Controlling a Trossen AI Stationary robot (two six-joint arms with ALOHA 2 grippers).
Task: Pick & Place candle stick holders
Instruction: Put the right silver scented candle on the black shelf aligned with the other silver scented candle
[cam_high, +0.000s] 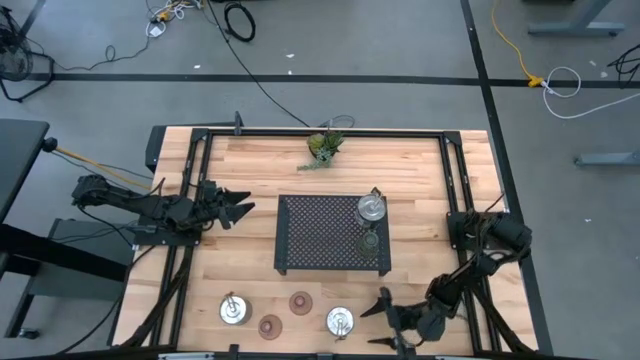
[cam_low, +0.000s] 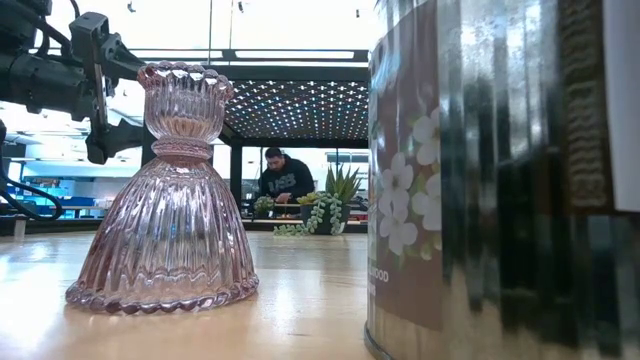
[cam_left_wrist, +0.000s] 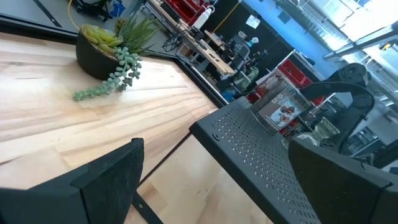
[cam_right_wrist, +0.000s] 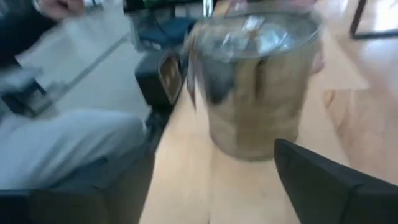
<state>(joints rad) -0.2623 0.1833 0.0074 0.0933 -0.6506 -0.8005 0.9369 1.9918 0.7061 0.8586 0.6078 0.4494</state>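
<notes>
Six small round candle stick holders show in the high view. A silver one (cam_high: 371, 208) and an olive-green one (cam_high: 370, 241) stand on the black perforated tray (cam_high: 310, 235). Two silver ones (cam_high: 234, 309) (cam_high: 340, 321) and two brownish-red ones (cam_high: 300, 301) (cam_high: 270, 325) stand on the table near its near edge. My right gripper (cam_high: 375, 324) is open, low over the table just right of the near silver holder, which shows ahead of its fingers in the right wrist view (cam_right_wrist: 255, 87). My left gripper (cam_high: 243, 210) is open and empty, left of the tray.
A potted green sprig (cam_high: 325, 148) stands at the table's far edge. In the low view, a ribbed pink glass holder (cam_low: 165, 200) and a shiny tin (cam_low: 500, 180) stand close to the camera. A person (cam_low: 283, 180) is in the room behind.
</notes>
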